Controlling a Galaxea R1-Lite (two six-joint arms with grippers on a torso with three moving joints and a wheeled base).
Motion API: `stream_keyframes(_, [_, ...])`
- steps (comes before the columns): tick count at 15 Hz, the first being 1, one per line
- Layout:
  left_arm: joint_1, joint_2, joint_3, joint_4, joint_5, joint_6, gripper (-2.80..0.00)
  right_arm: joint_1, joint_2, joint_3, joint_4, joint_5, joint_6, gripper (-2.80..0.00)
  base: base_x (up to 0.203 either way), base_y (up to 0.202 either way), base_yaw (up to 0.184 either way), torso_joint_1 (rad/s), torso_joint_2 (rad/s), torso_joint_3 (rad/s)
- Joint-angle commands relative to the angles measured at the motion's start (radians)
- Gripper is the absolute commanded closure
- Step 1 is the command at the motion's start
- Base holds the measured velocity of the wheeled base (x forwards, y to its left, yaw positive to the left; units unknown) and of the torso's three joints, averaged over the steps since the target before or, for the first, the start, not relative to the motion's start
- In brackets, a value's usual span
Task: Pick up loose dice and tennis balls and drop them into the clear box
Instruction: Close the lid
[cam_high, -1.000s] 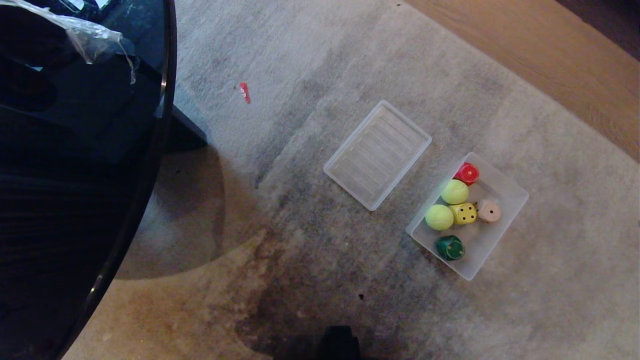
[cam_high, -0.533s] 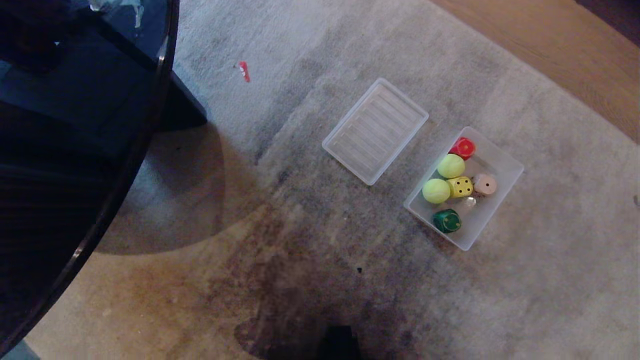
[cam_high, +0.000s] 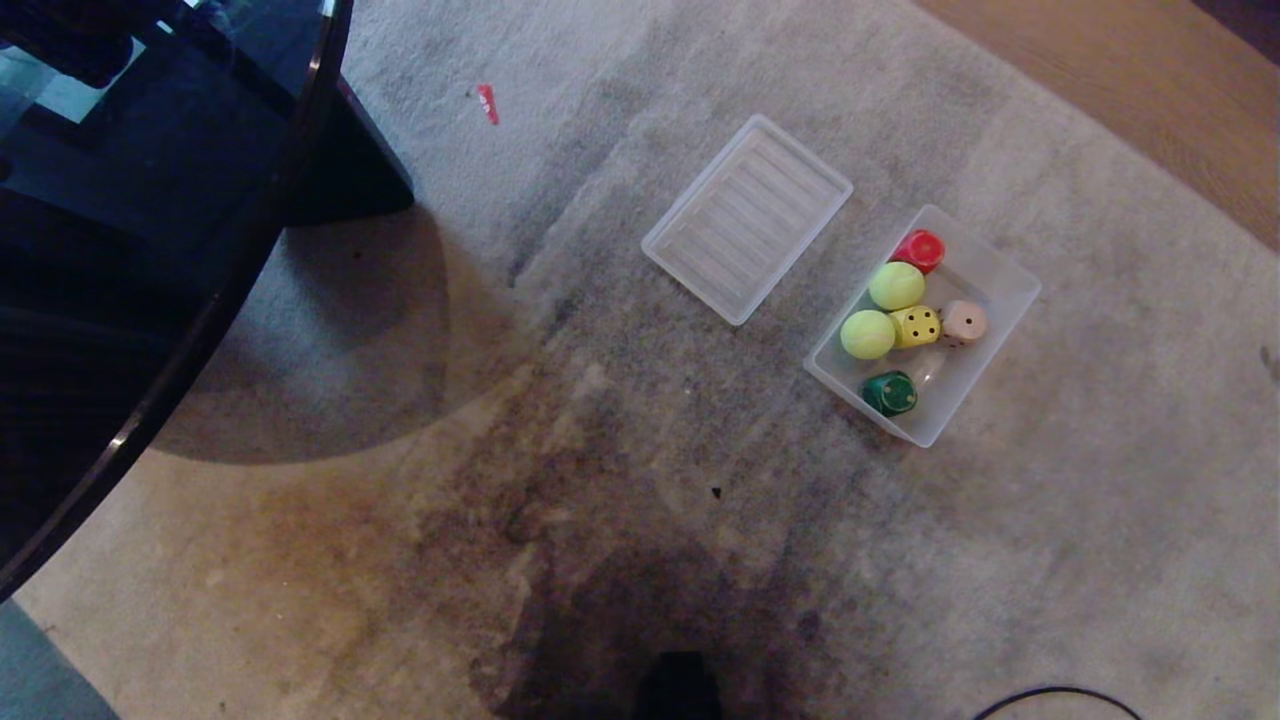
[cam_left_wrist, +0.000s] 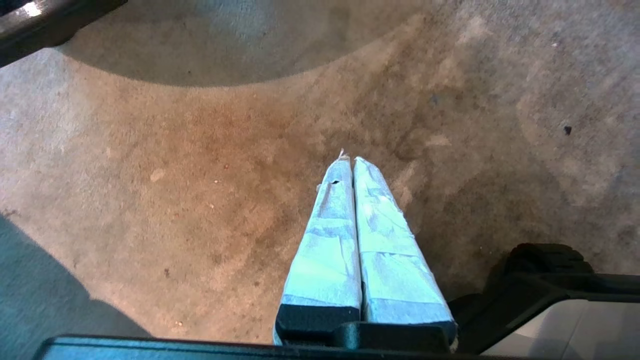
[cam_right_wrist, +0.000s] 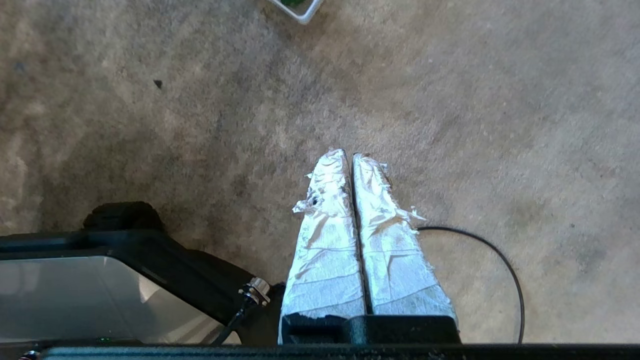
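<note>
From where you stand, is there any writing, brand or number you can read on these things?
No words, brands or numerals can be read anywhere.
Yellow die: dark dots on top, about four; count unsure.
Beige die: one dark dot on top.
Green die: pale dots, too blurred to count.
Lid: ribs only, no text.

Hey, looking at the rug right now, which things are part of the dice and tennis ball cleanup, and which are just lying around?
Part of the job:
- clear box
- two tennis balls, in the box
- yellow die, in the box
- green die, in the box
- red die and beige die, in the box

Just lying about:
- ribbed lid, on the rug beside the box
- small red scrap
- black glass table
- black cable
</note>
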Motion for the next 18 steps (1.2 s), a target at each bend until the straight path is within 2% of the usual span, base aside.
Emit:
stream_keyframes(1, [0.0, 0.0, 0.0, 0.0, 0.0, 0.0, 0.0, 0.001, 0.002, 0.0, 0.001, 0.0, 0.001, 0.0, 0.0, 0.0, 0.0, 0.0, 0.0, 0.0])
stream_keyframes(7, [0.0, 0.0, 0.0, 0.0, -0.001, 0.0, 0.0, 0.001, 0.002, -0.002, 0.001, 0.0, 0.001, 0.0, 0.0, 0.0, 0.0, 0.0, 0.0, 0.0])
stream_keyframes(14, [0.0, 0.0, 0.0, 0.0, -0.001, 0.0, 0.0, 0.001, 0.002, 0.0, 0.001, 0.0, 0.0, 0.0, 0.003, -0.007, 0.138, 0.001, 0.0, 0.002])
stream_keyframes(18, [0.0, 0.0, 0.0, 0.0, 0.0, 0.0, 0.0, -0.001, 0.002, 0.0, 0.001, 0.0, 0.0, 0.0, 0.0, -0.001, 0.04, 0.002, 0.0, 0.001])
